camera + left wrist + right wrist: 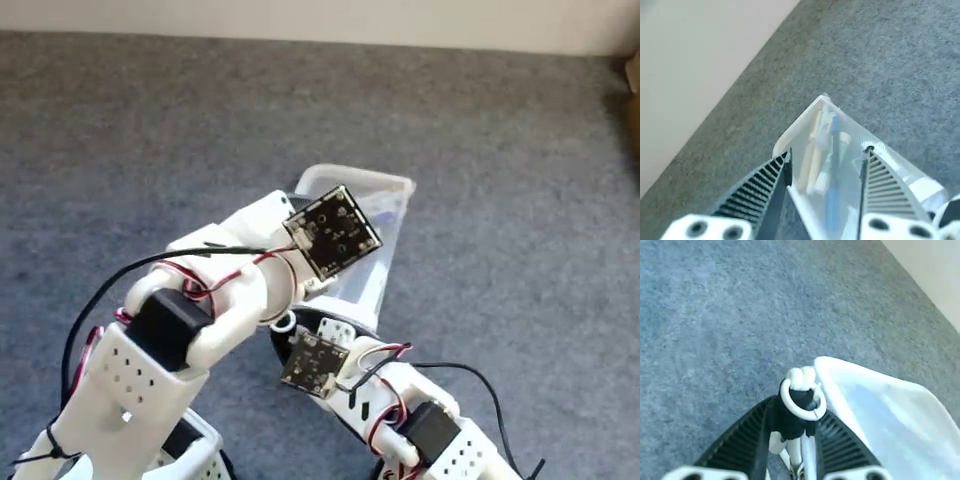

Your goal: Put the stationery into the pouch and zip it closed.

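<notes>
The pouch [845, 150] sits between the spread left jaws; right jaws pinch its zipper pull [801, 379].

The left arm [200, 310] and right arm [400, 400] crowd over the clear pouch [395, 215] (on grey carpet [150, 130]).

A translucent white pouch [385, 205] lay at the centre of the high view. A blue pen [834, 165] and pale sticks [812, 155] showed through its wall, lying lengthwise. Its white zipper ring [802, 396] stood at one corner.
</notes>
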Robot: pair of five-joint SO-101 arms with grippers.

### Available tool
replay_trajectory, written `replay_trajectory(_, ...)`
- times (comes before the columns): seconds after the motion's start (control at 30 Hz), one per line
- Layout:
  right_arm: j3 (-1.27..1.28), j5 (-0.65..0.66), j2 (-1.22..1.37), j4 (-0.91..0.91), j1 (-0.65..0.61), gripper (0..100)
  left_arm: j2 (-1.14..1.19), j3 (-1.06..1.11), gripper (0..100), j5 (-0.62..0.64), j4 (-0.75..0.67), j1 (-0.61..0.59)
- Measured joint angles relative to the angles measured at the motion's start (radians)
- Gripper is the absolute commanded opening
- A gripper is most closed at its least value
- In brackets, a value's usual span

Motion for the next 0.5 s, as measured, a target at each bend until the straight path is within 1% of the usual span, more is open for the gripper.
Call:
replay_trajectory(0.17,-0.006,-0.058,0.000,0.011,0.061,0.5,0.000,-0.057,22,0.000,0.072,-0.080)
replay_trajectory(0.4,-0.183,-0.137,0.000,0.199,0.126,0.5,0.000,-0.063,22,0.000,0.098,-0.196)
replay_trajectory(0.5,-0.262,-0.144,0.000,0.276,0.155,0.5,0.000,-0.063,22,0.000,0.144,-0.201)
